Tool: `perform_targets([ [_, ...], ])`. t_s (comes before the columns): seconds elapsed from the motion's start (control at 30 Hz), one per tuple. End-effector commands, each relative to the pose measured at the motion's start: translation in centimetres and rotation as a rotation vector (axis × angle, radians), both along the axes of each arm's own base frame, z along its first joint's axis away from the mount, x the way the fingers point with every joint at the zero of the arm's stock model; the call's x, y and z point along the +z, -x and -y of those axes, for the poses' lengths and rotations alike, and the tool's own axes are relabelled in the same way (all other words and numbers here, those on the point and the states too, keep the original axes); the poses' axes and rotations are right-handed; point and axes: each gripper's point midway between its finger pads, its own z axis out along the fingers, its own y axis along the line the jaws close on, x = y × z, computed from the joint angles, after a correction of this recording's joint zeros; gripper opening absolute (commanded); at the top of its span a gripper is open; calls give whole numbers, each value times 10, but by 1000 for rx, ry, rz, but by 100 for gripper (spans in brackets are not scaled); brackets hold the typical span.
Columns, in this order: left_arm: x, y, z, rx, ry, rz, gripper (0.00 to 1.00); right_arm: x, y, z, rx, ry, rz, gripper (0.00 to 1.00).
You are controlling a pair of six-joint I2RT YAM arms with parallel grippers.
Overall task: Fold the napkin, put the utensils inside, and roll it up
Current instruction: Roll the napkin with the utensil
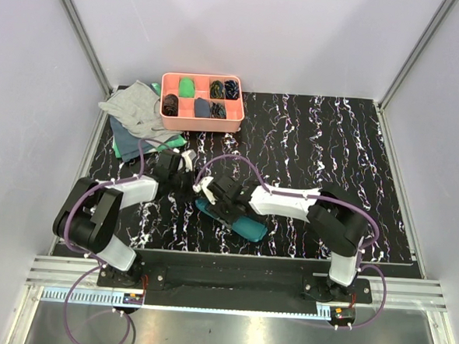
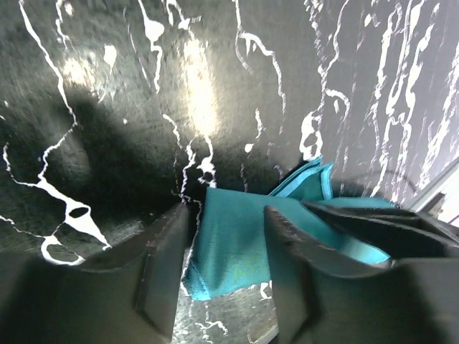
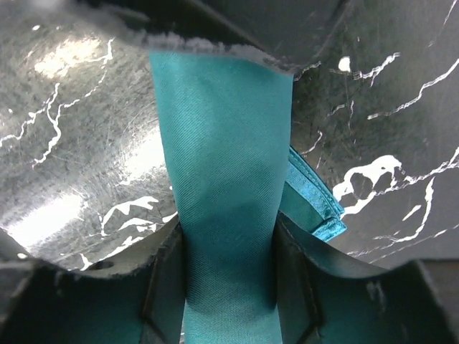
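Napkin (image 1: 251, 229) lies as a tight teal roll near the desk's (image 1: 332, 147) near edge, utensils out of sight and likely wrapped inside, right hand (image 3: 228, 226) pinching its middle, left hand (image 2: 228, 215) half-open over one end, apparently gripping nothing, so only release looks left.

A rolled napkin (image 1: 234, 221) lies on the bench (image 1: 332, 147) near its front edge, about midway across. A compartment tray (image 1: 200, 124) sits at the back left. Heaped cloths (image 1: 132, 111) lie just left of it.

Teal napkin (image 2: 237, 247) end btwn parted fingers (image 2: 161, 269).
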Motion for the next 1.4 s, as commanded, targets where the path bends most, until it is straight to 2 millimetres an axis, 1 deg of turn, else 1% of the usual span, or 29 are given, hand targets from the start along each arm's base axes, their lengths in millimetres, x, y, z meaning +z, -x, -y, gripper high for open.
perform_targets([
  [0.0, 36, -27, -3, 43, 10, 113, 60, -28, 21, 28, -133, 143, -130, 51],
  [0.03, 42, -31, -6, 60, 6, 130, 63, -28, 23, 29, -182, 144, -142, 51],
  [0.07, 44, -33, -10, 74, -3, 138, 69, -29, 21, 33, -215, 159, -134, 51],
  [0.1, 44, -35, -16, 100, -25, 141, 72, -30, 21, 35, -244, 167, -133, 51],
  [0.13, 50, -38, -23, 125, -30, 162, 75, -31, 20, 36, -298, 168, -134, 52],
  [0.2, 51, -40, -35, 172, -60, 172, 82, -33, 13, 43, -367, 192, -111, 53],
  [0.27, 62, -44, -45, 215, -55, 205, 85, -35, 6, 49, -457, 203, -114, 54],
  [0.3, 63, -42, -49, 228, -57, 206, 86, -37, -3, 56, -508, 204, -120, 54],
  [0.33, 73, -43, -54, 245, -48, 232, 86, -37, -8, 58, -559, 198, -127, 54],
  [0.37, 76, -42, -56, 250, -46, 238, 87, -40, -13, 64, -591, 212, -127, 54],
  [0.4, 79, -41, -58, 254, -46, 241, 87, -41, -24, 74, -643, 214, -129, 54],
  [0.43, 87, -41, -60, 258, -41, 259, 88, -39, -31, 76, -685, 206, -127, 54],
  [0.5, 93, -39, -63, 258, -47, 264, 89, -42, -48, 90, -759, 220, -116, 56],
  [0.53, 99, -38, -64, 256, -44, 278, 89, -41, -63, 102, -829, 215, -121, 56],
  [0.57, 100, -36, -65, 251, -46, 275, 89, -43, -71, 109, -862, 219, -122, 56],
  [0.6, 106, -35, -64, 247, -40, 287, 90, -44, -78, 113, -886, 217, -123, 57],
  [0.63, 108, -35, -66, 248, -40, 290, 90, -42, -93, 124, -939, 207, -121, 57],
  [0.7, 116, -32, -68, 237, -47, 307, 90, -46, -106, 135, -981, 219, -122, 58],
  [0.73, 117, -30, -69, 227, -56, 317, 91, -44, -118, 142, -1014, 204, -121, 58],
  [0.77, 119, -29, -71, 228, -66, 317, 91, -49, -121, 146, -1024, 210, -134, 58],
  [0.87, 125, -25, -78, 227, -91, 337, 94, -49, -134, 154, -1044, 202, -137, 58],
  [0.93, 130, -22, -83, 227, -106, 356, 96, -45, -139, 153, -1040, 190, -128, 58],
  [1.0, 132, -20, -86, 232, -112, 364, 97, -36, -146, 150, -1038, 162, -115, 58],
  [1.1, 133, -17, -88, 233, -114, 375, 97, -24, -153, 142, -1038, 81, -135, 59],
  [1.13, 133, -17, -89, 235, -116, 377, 97, -21, -154, 134, -1027, 27, -162, 60],
  [1.2, 132, -15, -89, 235, -114, 375, 98, -21, -160, 133, -1038, -40, -196, 60],
  [1.23, 131, -15, -90, 235, -115, 374, 98, -21, -157, 127, -1027, -75, -241, 60],
  [1.3, 130, -14, -90, 233, -111, 370, 98, -23, -158, 124, -1024, -127, -281, 56],
  [1.37, 129, -13, -89, 229, -106, 369, 98, -23, -154, 112, -1004, -192, -348, 55],
])
